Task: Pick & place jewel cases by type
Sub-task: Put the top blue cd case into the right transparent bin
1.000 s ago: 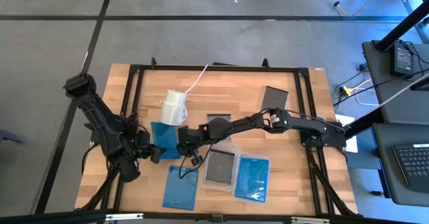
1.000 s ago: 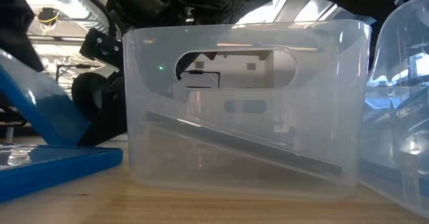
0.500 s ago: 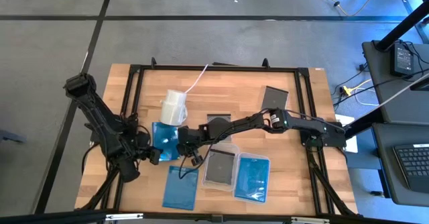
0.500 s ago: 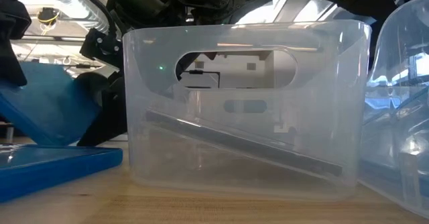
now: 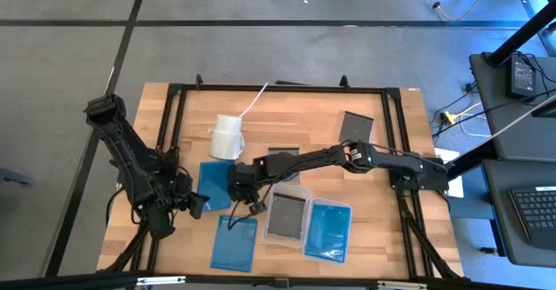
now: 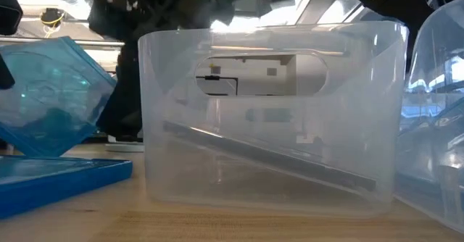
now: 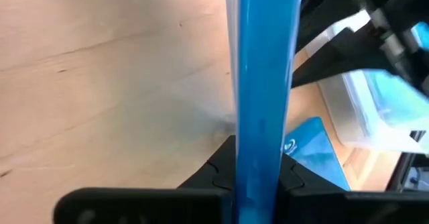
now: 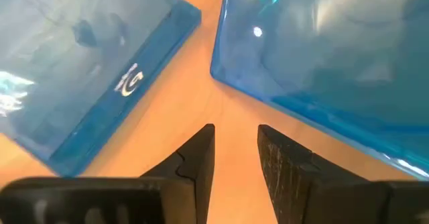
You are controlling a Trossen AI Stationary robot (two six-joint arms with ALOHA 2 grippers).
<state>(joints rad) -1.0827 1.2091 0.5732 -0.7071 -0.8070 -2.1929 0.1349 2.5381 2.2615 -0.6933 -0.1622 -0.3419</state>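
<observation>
Wooden table (image 5: 382, 229), grey floor (image 5: 261, 47) around

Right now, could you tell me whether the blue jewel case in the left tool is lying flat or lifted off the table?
Lifted and tilted: the left tool is shut on the blue jewel case, which stands on edge.

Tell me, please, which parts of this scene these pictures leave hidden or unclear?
- High view: the left tool is too small and dark to show its grip on the blue jewel case; only the left wrist view shows it shut on the case's edge.
- Low view: the clear tray fills the middle of the frame and hides the table behind it.
- Low view: the arms overhead are cut off by the top edge.
- Right wrist view: the right tool holds nothing visible; both blue cases run off the frame.
</observation>
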